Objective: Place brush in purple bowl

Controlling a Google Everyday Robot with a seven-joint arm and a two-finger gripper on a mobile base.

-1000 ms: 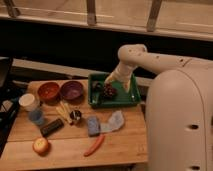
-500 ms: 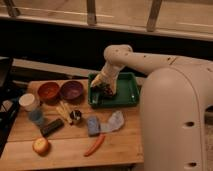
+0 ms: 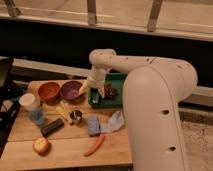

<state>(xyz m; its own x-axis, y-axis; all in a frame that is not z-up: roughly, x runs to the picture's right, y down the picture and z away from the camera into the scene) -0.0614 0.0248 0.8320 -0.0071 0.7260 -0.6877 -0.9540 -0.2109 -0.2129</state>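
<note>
The purple bowl (image 3: 71, 90) stands on the wooden table, right of an orange-red bowl (image 3: 49, 91). My gripper (image 3: 91, 92) hangs at the end of the white arm, over the left end of the green tray (image 3: 118, 98), just right of the purple bowl's rim. A small dark shape (image 3: 96, 99) right under the gripper, at the tray's left end, looks like the brush. It is not held. A dark reddish clump (image 3: 110, 92) lies in the tray to the right of the gripper.
On the table are a white cup (image 3: 29, 101), a blue cup (image 3: 36, 116), a dark block (image 3: 52, 126), an apple (image 3: 41, 145), a red chili (image 3: 95, 145), a blue sponge (image 3: 93, 125) and a white cloth (image 3: 115, 121). The robot's white body (image 3: 160, 110) fills the right side.
The arm has swung left, from above the tray's middle to the tray's left end beside the purple bowl, and the gripper has come lower.
</note>
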